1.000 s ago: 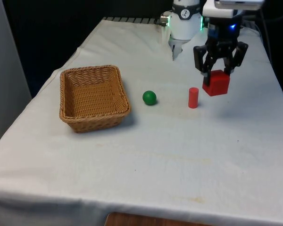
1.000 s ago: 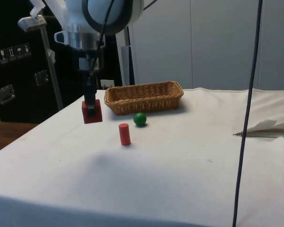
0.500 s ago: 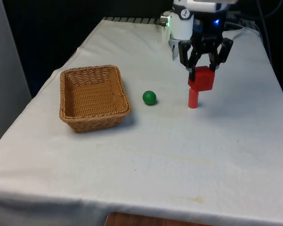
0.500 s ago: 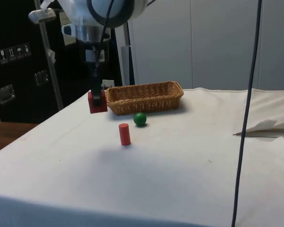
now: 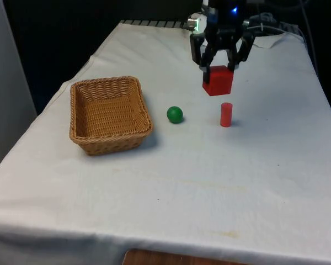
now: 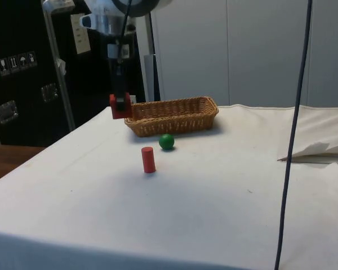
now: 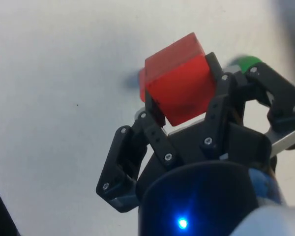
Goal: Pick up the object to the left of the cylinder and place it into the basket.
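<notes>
Raised clear of the white-clothed table (image 5: 171,187), black pincer (image 5: 219,69) clamped on a red cube (image 5: 217,80), fingers closed against the cube's opposite sides, as seen close up from the wrist (image 7: 179,87). Directly below and slightly nearer the camera in the front view, upright red cylinder (image 5: 226,115) standing alone on the cloth, apart from the cube overhead. To the front view's left of the pincer, lower down, green ball (image 5: 175,115) resting on the cloth between cylinder and wicker basket (image 5: 80,113); basket well off to that same side, open and upright. Broad bare cloth on the near side of all three objects, reaching to the table's front edge; a narrower strip of cloth between the basket and the table's left edge. From the side, pincer (image 6: 120,104) hanging straight down from the white arm (image 6: 115,11), fingers pointing at the table, cube (image 6: 120,106) level with the basket rim (image 6: 174,103), cylinder (image 6: 148,160) and ball (image 6: 167,142) below.
</notes>
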Robot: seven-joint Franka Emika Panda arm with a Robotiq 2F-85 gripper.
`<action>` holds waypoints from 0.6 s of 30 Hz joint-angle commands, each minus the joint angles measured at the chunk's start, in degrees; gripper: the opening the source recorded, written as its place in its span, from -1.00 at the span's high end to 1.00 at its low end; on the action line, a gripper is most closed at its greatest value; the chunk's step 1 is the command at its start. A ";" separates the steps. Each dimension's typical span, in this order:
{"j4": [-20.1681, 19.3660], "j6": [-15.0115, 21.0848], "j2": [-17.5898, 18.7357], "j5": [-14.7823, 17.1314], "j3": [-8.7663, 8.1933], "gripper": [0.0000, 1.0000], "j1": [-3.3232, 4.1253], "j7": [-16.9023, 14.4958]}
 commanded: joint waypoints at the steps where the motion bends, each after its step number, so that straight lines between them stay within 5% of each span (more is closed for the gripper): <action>1: -0.17 -0.29 -0.34 -0.86 -0.57 0.96 0.06 0.06; 18: -0.40 -0.34 -0.57 -0.34 -4.98 0.96 -0.29 -4.64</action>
